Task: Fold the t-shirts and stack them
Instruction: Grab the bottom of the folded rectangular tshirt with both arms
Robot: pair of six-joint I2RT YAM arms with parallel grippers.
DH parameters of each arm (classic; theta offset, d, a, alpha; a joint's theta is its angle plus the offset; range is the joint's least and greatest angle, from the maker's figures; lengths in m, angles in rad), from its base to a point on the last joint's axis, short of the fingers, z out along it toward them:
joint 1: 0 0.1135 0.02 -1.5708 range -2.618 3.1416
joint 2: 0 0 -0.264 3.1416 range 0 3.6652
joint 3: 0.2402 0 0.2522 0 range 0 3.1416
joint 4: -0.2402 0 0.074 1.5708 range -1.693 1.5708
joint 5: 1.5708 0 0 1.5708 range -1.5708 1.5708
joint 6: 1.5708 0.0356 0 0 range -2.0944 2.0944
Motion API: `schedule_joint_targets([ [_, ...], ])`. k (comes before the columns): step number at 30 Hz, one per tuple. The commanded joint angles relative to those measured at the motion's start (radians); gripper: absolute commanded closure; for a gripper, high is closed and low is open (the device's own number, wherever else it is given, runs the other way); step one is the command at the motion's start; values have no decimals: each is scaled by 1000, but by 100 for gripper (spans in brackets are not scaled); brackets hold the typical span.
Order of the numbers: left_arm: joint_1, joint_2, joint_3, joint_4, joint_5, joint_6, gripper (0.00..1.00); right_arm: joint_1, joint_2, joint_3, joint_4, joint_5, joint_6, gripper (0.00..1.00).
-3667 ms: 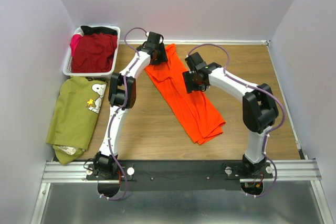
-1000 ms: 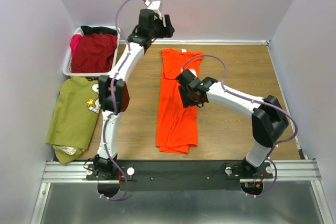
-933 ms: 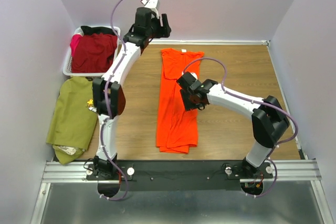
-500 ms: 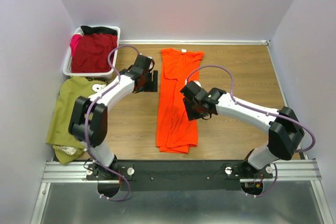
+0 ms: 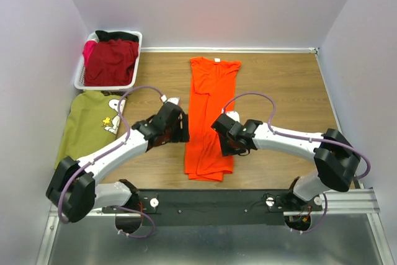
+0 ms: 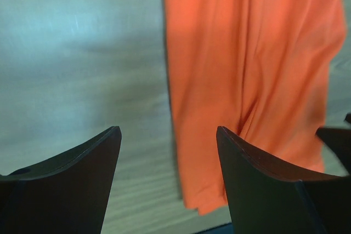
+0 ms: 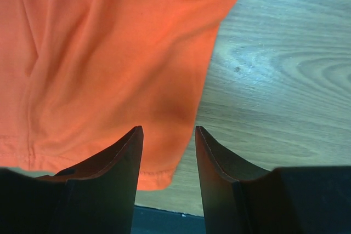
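Top view: the orange t-shirt (image 5: 208, 116) lies folded into a long narrow strip in the middle of the wooden tabletop (image 5: 285, 91), collar toward the top of the frame, hem toward the bottom. Both arms reach low across the board, one on each side of the strip. The left pincer (image 5: 182, 130) sits just beside the shirt's left edge at mid-frame. In its wrist view the left pincer (image 6: 167, 130) has its jaws spread wide with nothing between them, bare wood to the left and the orange t-shirt (image 6: 247, 80) filling the right half. The right pincer (image 5: 228, 144) is over the shirt's right edge, low in the strip. Its own camera shows the right pincer (image 7: 168, 130) with its jaws apart, a narrower gap than the left's and not clamped on anything. The orange t-shirt (image 7: 109, 53) lies flat below, and its right edge runs through the gap. At upper left, a dark red t-shirt (image 5: 111, 61) is heaped in the white basket (image 5: 79, 82). Just below it, an olive green t-shirt (image 5: 87, 134) with a cartoon-dog print lies on the tabletop.
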Motion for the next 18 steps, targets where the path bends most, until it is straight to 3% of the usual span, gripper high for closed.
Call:
schedule_joint_targets([
  [1, -90, -131, -125, 81, -61, -150, 21, 53, -42, -90, 107, 113, 128, 49],
  [9, -232, -132, -279, 207, -119, -298, 21, 160, -36, -213, 244, 210, 248, 49],
  [18, -342, 104, -253, 238, -197, -400, 21, 274, 33, -142, 238, 262, 291, 49],
])
